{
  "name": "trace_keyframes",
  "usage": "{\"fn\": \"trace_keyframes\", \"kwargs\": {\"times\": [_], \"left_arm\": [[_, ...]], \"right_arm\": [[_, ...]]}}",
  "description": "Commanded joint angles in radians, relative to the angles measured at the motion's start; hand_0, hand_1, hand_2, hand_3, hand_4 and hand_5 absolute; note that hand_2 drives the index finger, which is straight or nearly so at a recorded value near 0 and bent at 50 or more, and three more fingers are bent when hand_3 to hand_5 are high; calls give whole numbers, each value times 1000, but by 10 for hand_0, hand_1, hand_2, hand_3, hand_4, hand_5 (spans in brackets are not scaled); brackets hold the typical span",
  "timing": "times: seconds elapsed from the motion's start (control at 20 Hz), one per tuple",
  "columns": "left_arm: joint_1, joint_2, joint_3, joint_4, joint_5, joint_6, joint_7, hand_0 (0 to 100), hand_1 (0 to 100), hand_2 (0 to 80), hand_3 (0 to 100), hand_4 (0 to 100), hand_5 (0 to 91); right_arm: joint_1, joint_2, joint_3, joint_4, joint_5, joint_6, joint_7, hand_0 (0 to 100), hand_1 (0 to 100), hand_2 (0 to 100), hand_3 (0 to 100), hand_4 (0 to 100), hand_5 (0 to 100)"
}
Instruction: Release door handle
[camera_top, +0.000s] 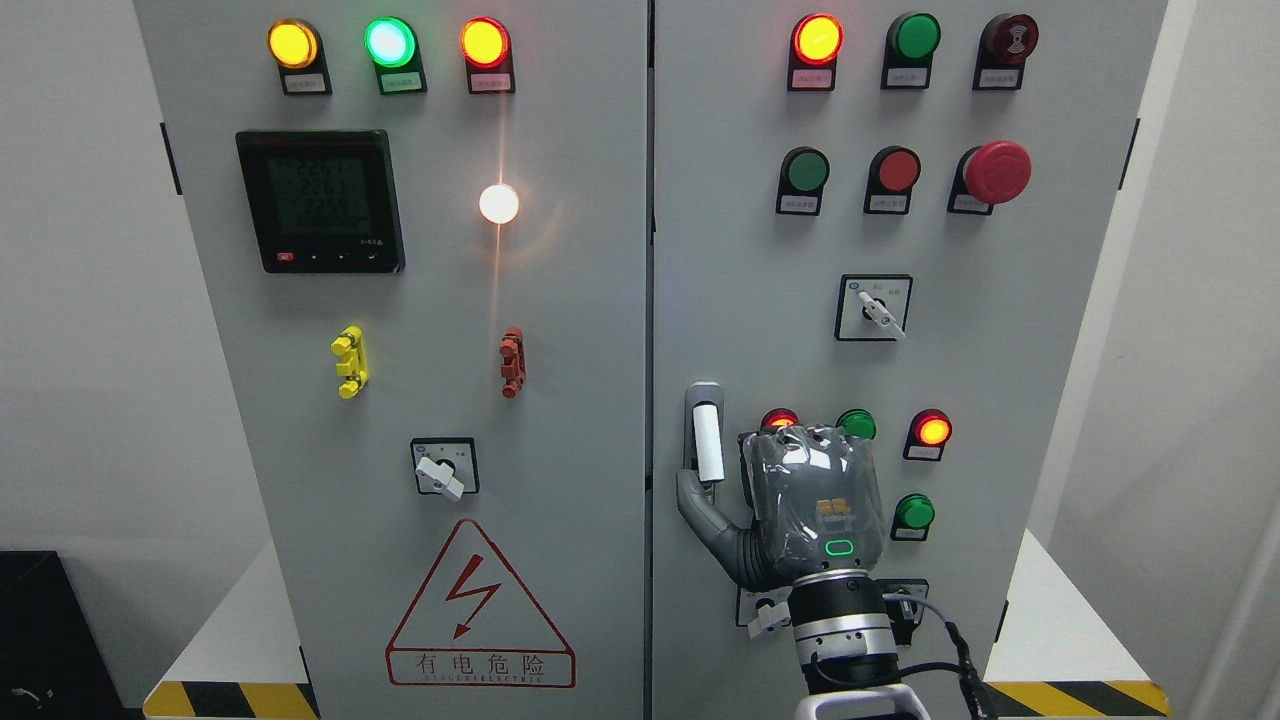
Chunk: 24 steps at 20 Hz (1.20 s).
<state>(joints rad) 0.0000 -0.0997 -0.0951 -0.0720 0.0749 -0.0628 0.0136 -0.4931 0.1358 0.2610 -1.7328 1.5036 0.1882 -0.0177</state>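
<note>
The door handle (706, 432), a white grip in a grey mount, stood upright on the right cabinet door (1000, 260), just beside that door's left edge, low on the panel. The right hand (800, 500) rested just beside it, thumb (700, 510) touching the handle's lower end, fingers curled shut and clasping nothing. A red indicator lamp (932, 430) glowed near the hand. The left cabinet door (560, 400) carried a digital meter (320, 200) near its upper left corner.
</note>
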Motion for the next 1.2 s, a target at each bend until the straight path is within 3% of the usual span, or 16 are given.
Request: {"fn": "trace_keyframes", "kwargs": {"times": [0.0, 0.4, 1.15], "left_arm": [[17, 0, 0, 0, 0, 0, 0, 120, 556, 0, 0, 0, 0], [17, 0, 0, 0, 0, 0, 0, 120, 556, 0, 0, 0, 0], [17, 0, 0, 0, 0, 0, 0, 120, 556, 0, 0, 0, 0]], "right_arm": [[2, -1, -5, -1, 0, 0, -5, 444, 263, 943, 1000, 1000, 1000], [2, -1, -5, -4, 0, 13, -7, 427, 326, 945, 1000, 1000, 1000], [4, -1, -9, -5, -2, 14, -10, 453, 347, 946, 1000, 1000, 1000]]}}
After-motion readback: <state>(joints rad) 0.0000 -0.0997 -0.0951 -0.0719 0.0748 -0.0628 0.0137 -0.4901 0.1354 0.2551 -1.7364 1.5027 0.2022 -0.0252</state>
